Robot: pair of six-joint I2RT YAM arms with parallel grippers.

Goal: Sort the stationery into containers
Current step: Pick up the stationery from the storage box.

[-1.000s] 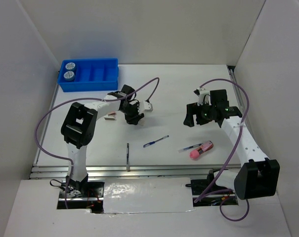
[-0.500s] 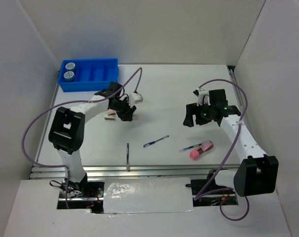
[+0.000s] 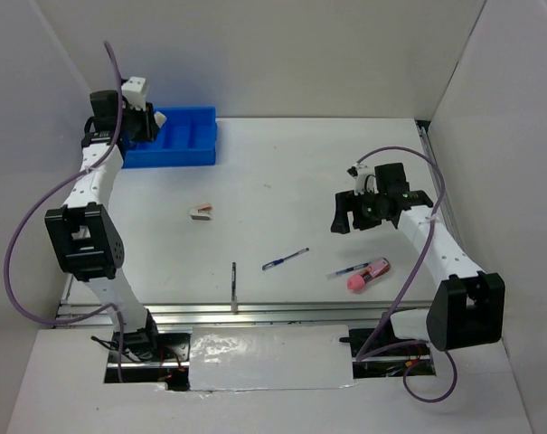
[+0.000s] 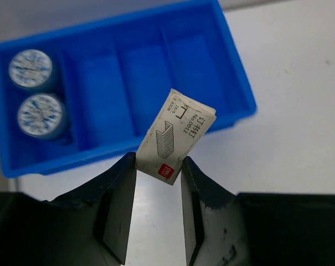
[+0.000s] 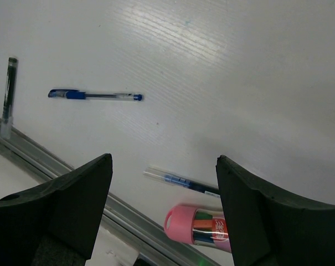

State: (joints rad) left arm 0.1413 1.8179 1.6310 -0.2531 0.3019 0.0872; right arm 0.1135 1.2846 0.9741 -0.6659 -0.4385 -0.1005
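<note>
Left gripper (image 4: pixel 159 163) swung to blue tray (image 4: pixel 236 88), wrist view reveals staple box (image 4: pixel 178 136) clamped, right gripper (image 5: pixel 164 163) gaping.

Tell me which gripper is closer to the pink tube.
Right. The right gripper hangs open just past the pink tube; the left gripper is far off over the tray, shut on a small box.

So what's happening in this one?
The left hand holds a small staple box over the blue tray, whose end compartment already has two tape rolls. The right hand hangs open over the table near two blue pens and a pink tube. Another small box and a dark stick also lie loose.
</note>
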